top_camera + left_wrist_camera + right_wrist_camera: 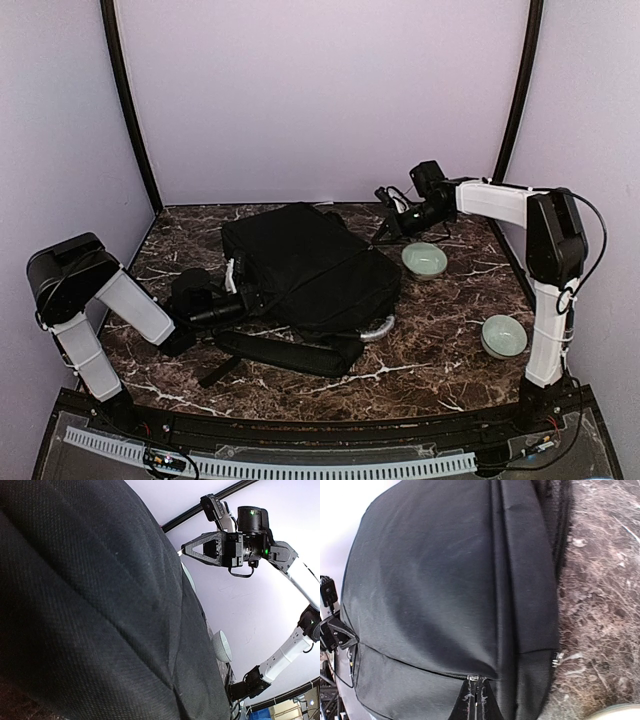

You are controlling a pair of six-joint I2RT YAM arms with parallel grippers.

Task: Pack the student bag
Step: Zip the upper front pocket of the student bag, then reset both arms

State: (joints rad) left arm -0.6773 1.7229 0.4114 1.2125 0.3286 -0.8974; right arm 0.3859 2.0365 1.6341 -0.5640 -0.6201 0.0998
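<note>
The student bag [310, 260] is a big black backpack lying flat in the middle of the marble table, straps [290, 352] trailing toward me. My left gripper [245, 300] is shut on the bag's left edge. Its fingers are hidden in the left wrist view, which the bag's fabric [90, 605] fills. My right gripper [380, 233] reaches to the bag's far right corner. In the right wrist view its shut tips [481, 682] pinch the silver zipper pull [476, 678] on the bag [435, 580]. The left wrist view shows the right gripper [182, 551] at the bag's upper outline.
A pale green bowl [424, 260] stands just right of the bag, and a second bowl [503, 335] sits near the right arm's base. A round grey object [380, 326] pokes out from under the bag's near right corner. Walls close in on three sides.
</note>
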